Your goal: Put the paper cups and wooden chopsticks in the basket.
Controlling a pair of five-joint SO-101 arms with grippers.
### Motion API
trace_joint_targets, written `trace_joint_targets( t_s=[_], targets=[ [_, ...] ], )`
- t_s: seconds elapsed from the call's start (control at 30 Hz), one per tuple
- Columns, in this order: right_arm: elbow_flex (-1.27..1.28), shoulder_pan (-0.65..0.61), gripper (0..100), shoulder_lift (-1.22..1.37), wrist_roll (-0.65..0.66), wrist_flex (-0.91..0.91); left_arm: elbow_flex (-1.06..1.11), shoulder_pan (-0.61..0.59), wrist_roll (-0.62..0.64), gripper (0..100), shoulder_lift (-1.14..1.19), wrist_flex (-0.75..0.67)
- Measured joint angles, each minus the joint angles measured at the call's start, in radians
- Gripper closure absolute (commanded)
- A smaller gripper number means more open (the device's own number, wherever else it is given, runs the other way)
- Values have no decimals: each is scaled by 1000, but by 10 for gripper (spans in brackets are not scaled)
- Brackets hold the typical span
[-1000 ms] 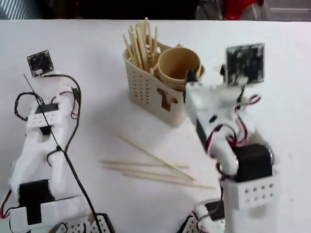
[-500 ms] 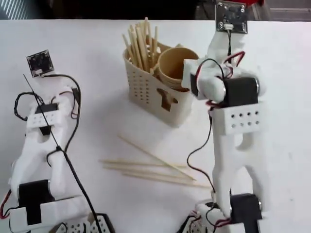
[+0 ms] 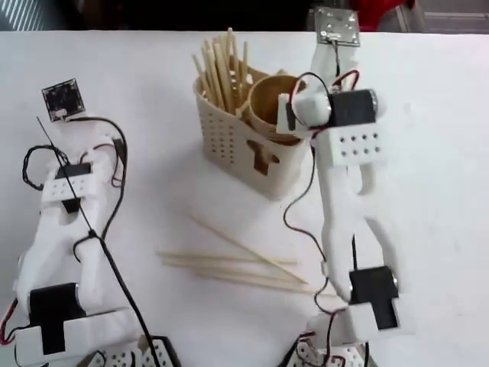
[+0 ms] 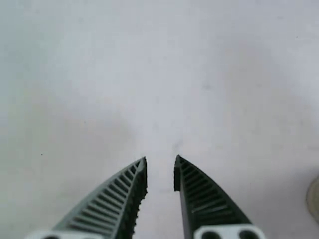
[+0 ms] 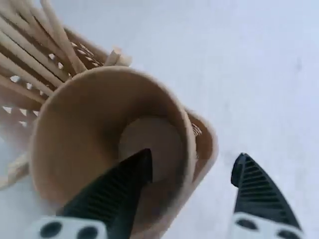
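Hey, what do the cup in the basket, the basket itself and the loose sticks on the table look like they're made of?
Cup: likely paper, matte tan, thin rolled rim. Basket: probably plastic, cream, smooth walls with moulded rows of small holes. Loose sticks: apparently wood or bamboo, pale, unfinished, thin and straight.

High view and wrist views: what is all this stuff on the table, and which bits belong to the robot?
table: one, white, under everything
basket: one, cream, perforated, toward the table's far side
chopsticks in basket: a bundle, pale wood, standing on end
paper cups: nested stack, tan, in the basket beside the bundle; count unclear
loose chopsticks: about four, pale wood, lying in front of the basket
left arm: white, folded; left gripper slightly open over bare table
right arm: white, extended to the basket; right gripper open, straddling the top cup's rim
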Motion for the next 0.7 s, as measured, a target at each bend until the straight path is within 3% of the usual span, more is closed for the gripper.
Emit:
trace_joint_targets(
  t_s=[0.13, 0.33, 0.37, 0.7],
  targets=[
    [-3, 2, 744, 81, 0, -2, 0, 0, 0, 891, 0, 0],
    [-17, 11, 984, 147, 3, 12, 0, 0, 0, 891, 0, 0],
    [-18, 14, 985, 155, 15, 14, 0, 0, 0, 891, 0, 0],
    [-68, 35, 982, 195, 448, 104, 0, 0, 0, 891, 0, 0]
  ],
)
